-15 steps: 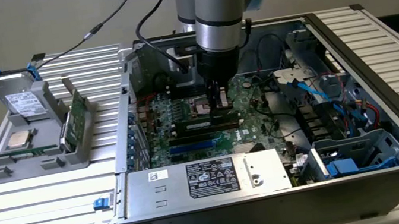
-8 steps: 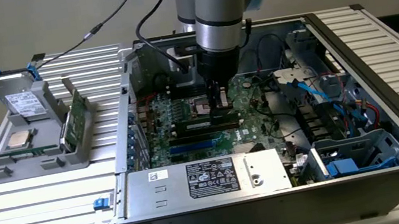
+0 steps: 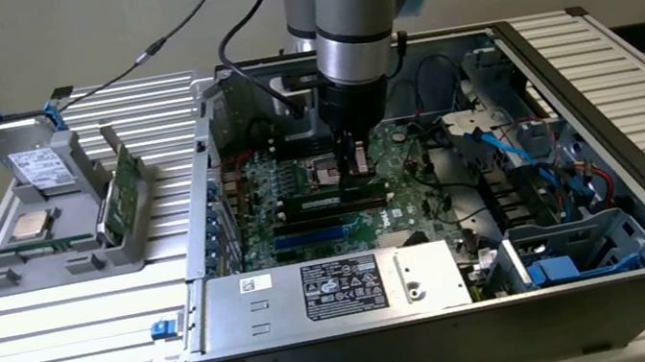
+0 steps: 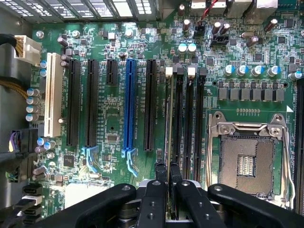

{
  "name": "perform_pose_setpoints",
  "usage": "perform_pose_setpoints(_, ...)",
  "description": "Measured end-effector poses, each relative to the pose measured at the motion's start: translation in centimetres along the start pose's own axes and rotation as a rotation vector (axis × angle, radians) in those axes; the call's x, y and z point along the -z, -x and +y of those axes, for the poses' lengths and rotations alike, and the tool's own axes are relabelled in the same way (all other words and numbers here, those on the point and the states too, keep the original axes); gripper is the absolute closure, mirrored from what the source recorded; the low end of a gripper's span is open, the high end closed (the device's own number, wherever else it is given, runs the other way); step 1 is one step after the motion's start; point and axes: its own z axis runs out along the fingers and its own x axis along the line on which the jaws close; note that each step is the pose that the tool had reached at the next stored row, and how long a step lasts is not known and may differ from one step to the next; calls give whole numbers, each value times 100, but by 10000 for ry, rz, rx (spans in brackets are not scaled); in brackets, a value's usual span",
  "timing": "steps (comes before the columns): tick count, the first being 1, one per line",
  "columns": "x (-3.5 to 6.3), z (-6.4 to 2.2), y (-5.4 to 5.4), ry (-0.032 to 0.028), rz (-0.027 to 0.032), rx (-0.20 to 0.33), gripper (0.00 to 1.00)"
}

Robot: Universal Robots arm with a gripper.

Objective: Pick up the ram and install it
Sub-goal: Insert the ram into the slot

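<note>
In the wrist view the ram [image 4: 168,118] shows edge-on as a thin green strip. It runs along the black memory slots [image 4: 189,118] of the motherboard, beside the empty CPU socket [image 4: 247,161]. My gripper [image 4: 168,173] is shut on about the middle of the ram, with a black finger on each side. In the exterior view the gripper [image 3: 359,173] reaches straight down into the open computer case. There the ram [image 3: 329,201] lies as a dark stick low over the board. Whether it is seated in a slot I cannot tell.
A grey holder [image 3: 1,280] outside the case, on the exterior view's left, carries a taller green card [image 3: 117,189], a CPU [image 3: 31,224] and a drive [image 3: 35,163]. The power supply [image 3: 339,285] fills the near side of the case. Blue cables [image 3: 527,158] and a drive cage crowd the exterior view's right.
</note>
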Motion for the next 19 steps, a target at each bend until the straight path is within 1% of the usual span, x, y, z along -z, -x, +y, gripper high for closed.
perform_pose_setpoints(6, 0, 0, 0, 13, -8, -112, 86)
perform_pose_setpoints(19, -1, 0, 2, 23, -15, -201, 86)
